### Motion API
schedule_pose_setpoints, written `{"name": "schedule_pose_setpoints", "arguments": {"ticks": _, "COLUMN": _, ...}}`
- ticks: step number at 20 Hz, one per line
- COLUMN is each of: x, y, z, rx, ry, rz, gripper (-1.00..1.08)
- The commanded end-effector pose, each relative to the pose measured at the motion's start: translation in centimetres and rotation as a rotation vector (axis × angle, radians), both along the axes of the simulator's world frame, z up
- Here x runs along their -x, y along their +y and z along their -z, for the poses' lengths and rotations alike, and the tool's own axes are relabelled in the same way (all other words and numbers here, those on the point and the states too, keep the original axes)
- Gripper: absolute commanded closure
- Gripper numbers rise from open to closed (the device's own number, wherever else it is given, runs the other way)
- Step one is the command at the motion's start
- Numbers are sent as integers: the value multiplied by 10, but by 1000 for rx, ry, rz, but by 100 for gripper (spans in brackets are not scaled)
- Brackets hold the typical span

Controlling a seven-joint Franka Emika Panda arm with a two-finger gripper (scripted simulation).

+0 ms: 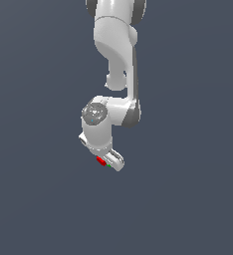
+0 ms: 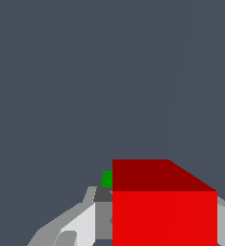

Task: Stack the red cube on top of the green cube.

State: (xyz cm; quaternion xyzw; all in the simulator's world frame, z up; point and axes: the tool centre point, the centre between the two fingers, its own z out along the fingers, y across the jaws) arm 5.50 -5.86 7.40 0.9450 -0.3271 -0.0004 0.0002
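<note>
The white arm (image 1: 116, 60) comes down from the top of the exterior view, bends at a grey-jointed elbow and folds back so its wrist and hand point down at the dark grey floor (image 1: 188, 199). The gripper (image 1: 107, 163) sits low, right at the two cubes. The red cube (image 1: 101, 160) shows at the hand's lower edge, with a sliver of the green cube (image 1: 110, 166) just beside it, toward the exterior view's right. In the wrist view the red cube (image 2: 164, 216) fills the space between the grey fingers (image 2: 66, 230), and the green cube (image 2: 106, 178) peeks out behind it. Whether the fingers are clamped on the red cube cannot be told.
</note>
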Motion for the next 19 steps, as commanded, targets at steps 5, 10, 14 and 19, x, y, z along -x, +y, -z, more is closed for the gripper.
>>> {"name": "schedule_pose_setpoints", "arguments": {"ticks": 5, "x": 14, "y": 18, "z": 11, "rx": 0, "ry": -1, "rz": 1, "gripper": 108}}
{"name": "schedule_pose_setpoints", "arguments": {"ticks": 10, "x": 16, "y": 22, "z": 13, "rx": 0, "ry": -1, "rz": 1, "gripper": -92}}
{"name": "schedule_pose_setpoints", "arguments": {"ticks": 14, "x": 16, "y": 22, "z": 13, "rx": 0, "ry": -1, "rz": 1, "gripper": -92}}
{"name": "schedule_pose_setpoints", "arguments": {"ticks": 19, "x": 16, "y": 22, "z": 13, "rx": 0, "ry": -1, "rz": 1, "gripper": -92}}
